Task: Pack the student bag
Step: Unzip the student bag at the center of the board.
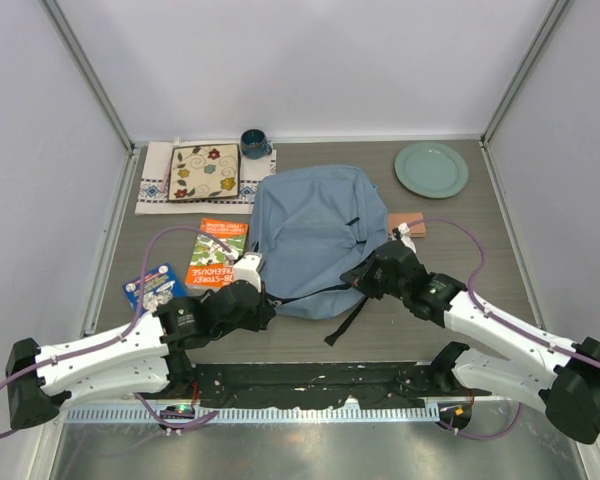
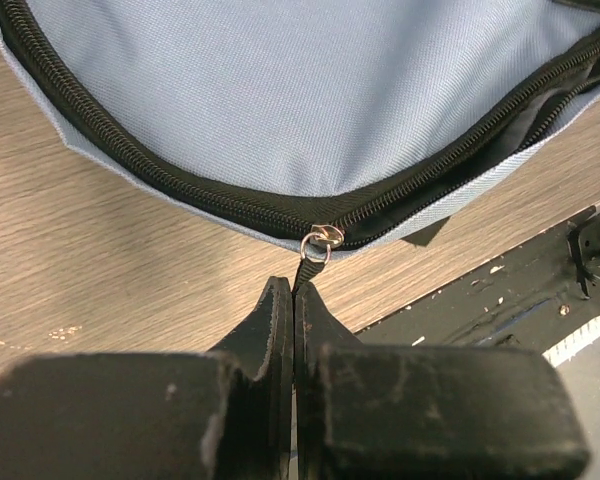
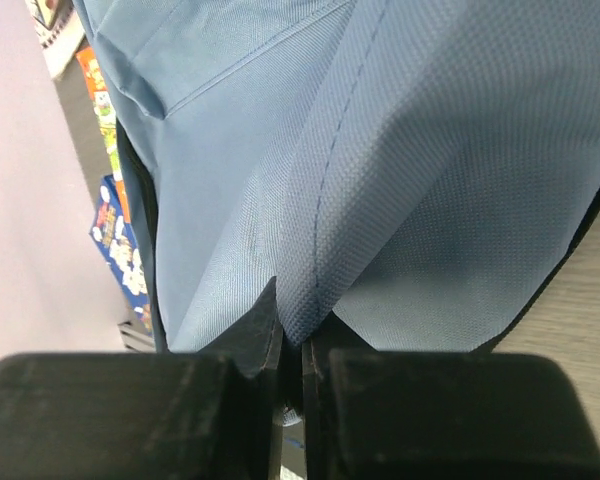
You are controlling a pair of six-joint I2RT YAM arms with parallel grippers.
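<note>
— Left gripper (image 2: 293, 292) is clamped tight on the black zipper pull (image 2: 306, 268), just under its metal ring (image 2: 320, 243), at the near-left rim of the student bag (image 1: 310, 235).
— And the other one?
— Right gripper (image 3: 290, 322) is pinched closed on a fold of the blue fabric at the bag's near-right side, so each arm has one flank.
— How does the bag lie?
— Flat, mid-bench (image 1: 280, 340), with its long axis running from the arms towards the far wall and leaning slightly. A black strap (image 1: 345, 320) trails off its near end. Which end is the top I cannot tell.
— The zipper?
— In the left wrist view the zipper track (image 2: 130, 150) curves away left of the slider, teeth meshed; to the right it gapes. I judge the pull must follow that curve leftward while the right gripper keeps the cloth taut.
</note>
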